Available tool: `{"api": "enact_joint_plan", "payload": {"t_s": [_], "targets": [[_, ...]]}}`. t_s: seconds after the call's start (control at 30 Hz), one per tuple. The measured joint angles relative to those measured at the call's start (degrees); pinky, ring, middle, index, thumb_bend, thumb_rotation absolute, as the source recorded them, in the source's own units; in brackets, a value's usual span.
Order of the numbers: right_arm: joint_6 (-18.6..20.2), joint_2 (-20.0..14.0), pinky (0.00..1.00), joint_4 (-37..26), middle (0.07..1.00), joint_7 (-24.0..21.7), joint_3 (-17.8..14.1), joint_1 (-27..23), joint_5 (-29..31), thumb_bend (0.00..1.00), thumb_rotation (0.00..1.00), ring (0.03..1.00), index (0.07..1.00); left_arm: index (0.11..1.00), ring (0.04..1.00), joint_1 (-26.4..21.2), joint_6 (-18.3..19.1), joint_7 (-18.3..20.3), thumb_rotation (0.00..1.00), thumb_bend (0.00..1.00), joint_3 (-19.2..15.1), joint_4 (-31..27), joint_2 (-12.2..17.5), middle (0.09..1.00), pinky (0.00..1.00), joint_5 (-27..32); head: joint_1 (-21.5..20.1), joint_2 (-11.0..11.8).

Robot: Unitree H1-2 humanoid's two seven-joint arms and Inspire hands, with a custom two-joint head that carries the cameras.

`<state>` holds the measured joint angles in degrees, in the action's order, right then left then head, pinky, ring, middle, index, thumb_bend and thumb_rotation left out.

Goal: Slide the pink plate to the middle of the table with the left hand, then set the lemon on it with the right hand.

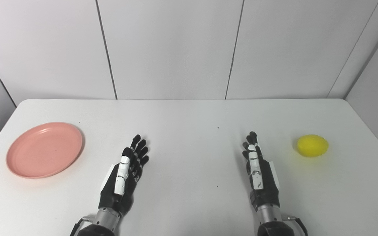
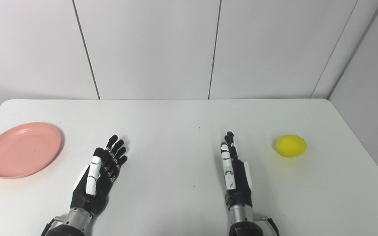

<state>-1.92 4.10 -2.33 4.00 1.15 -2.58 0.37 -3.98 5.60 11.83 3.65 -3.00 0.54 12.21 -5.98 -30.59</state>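
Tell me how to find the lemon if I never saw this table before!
Start at the big white table and look along its right side. Just past the robot's right hand, which lies open with fingers stretched forward, sits the lemon by itself, touching nothing. It is the only small, round, bright yellow thing there; the only other item is a flat pink plate far over on the left.

The plate (image 1: pixel 44 149) at the left is plain salmon pink. The lemon (image 1: pixel 312 145) at the right is bright yellow. Both the left hand (image 1: pixel 125 177) and the right hand (image 1: pixel 259 173) are black with white patches. The table (image 1: pixel 189 114) is plain white with a few tiny dark specks. The far wall (image 1: pixel 176 46) is pale grey, crossed by thin dark seams.
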Motion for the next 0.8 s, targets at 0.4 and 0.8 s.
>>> {"api": "enact_joint_plan", "payload": {"t_s": [0.4,0.8], "targets": [[0.00,-0.05,1.00,0.00,0.997,0.00,0.19,0.00,-0.08,0.27,1.00,0.981,1.000,1.000,1.000,0.01,0.03,0.00,1.00,0.60,0.05,-0.02,-0.02,1.000,1.00,0.00,0.09,-0.09],[0.00,-0.47,1.00,-0.04,1.000,-1.08,0.13,0.04,0.90,0.25,1.00,0.993,1.000,1.000,1.000,0.03,0.04,-0.02,1.00,0.61,1.06,0.08,-0.91,1.000,1.00,-0.05,6.50,1.93]]}}
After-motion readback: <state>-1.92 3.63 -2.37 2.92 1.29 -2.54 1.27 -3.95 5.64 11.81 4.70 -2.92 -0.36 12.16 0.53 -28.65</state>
